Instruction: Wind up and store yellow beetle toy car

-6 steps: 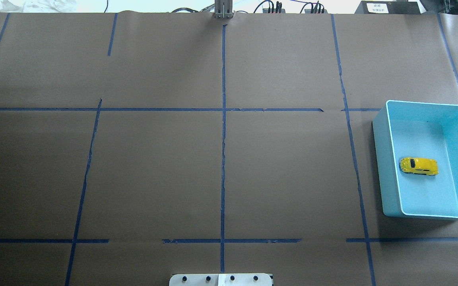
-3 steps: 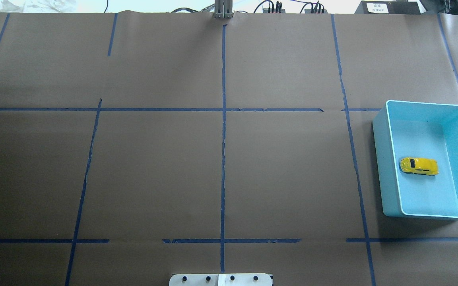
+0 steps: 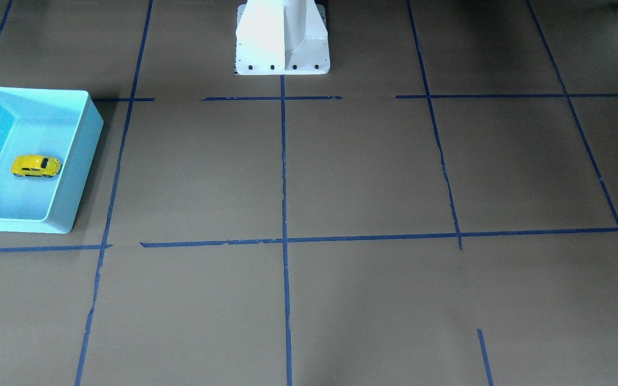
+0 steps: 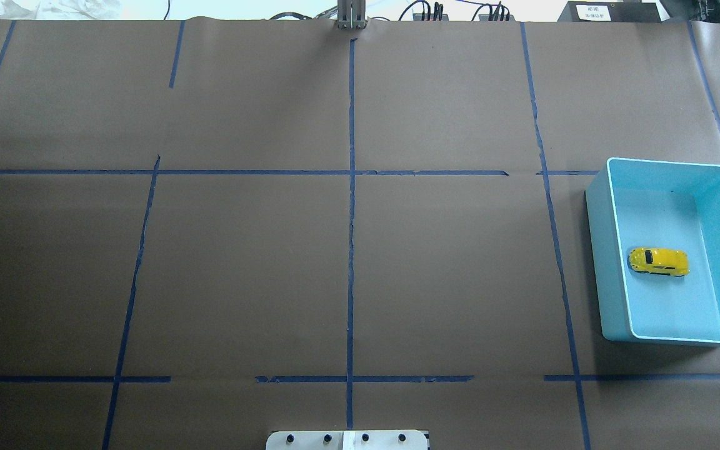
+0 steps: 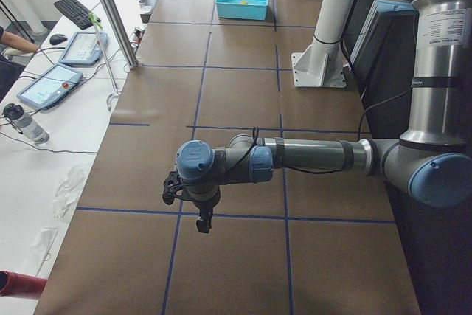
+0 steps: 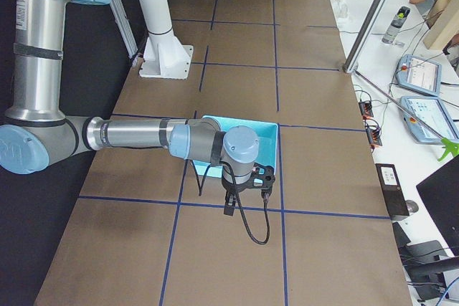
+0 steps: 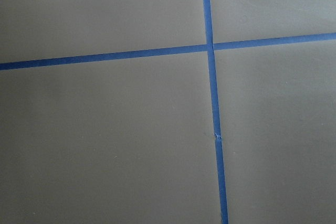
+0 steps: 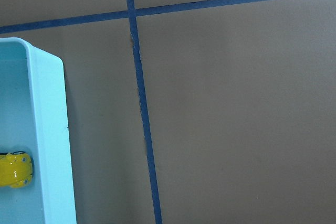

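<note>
The yellow beetle toy car (image 4: 659, 261) rests on its wheels inside a light blue bin (image 4: 607, 262) at the table's right side. The car (image 3: 36, 165) and the bin (image 3: 81, 145) also show in the front view. The right wrist view catches the car's end (image 8: 14, 170) behind the bin wall (image 8: 52, 140). My right gripper (image 6: 229, 209) hangs above the table beside the bin, seen only in the right side view. My left gripper (image 5: 203, 220) hangs over the table's far left end, seen only in the left side view. I cannot tell whether either is open or shut.
Brown paper with blue tape lines (image 4: 350, 250) covers the table. The white robot base (image 3: 282, 37) stands at the table's edge. Tablets, cables and a bottle (image 5: 26, 125) lie on the operators' white desk beyond the table.
</note>
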### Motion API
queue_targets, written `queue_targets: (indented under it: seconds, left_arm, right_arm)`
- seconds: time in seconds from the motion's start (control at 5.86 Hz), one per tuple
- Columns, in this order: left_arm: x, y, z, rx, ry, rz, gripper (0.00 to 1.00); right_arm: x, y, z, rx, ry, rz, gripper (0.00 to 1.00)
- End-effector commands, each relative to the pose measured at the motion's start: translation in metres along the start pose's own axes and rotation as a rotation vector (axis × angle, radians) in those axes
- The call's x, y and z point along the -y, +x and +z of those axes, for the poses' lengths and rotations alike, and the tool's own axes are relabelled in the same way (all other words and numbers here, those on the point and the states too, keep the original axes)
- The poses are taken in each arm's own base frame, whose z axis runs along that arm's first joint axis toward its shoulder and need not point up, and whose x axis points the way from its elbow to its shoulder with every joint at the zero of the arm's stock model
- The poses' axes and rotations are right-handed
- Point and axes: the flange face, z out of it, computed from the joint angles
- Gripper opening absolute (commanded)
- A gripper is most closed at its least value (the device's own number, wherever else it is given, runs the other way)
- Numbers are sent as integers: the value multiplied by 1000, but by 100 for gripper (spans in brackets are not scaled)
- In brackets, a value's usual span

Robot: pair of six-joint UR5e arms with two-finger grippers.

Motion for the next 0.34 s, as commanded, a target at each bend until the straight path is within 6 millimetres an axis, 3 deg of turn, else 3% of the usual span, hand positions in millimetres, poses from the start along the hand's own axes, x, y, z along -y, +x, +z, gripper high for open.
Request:
queue_targets:
  seconds: [0.0,0.17]
  left_arm:
    - [0,0,0,0,-1,0,100]
    - [0,0,0,1,1,1,100]
  right_arm:
    - [0,0,0,0,-1,1,100]
    - [1,0,0,0,-1,1,100]
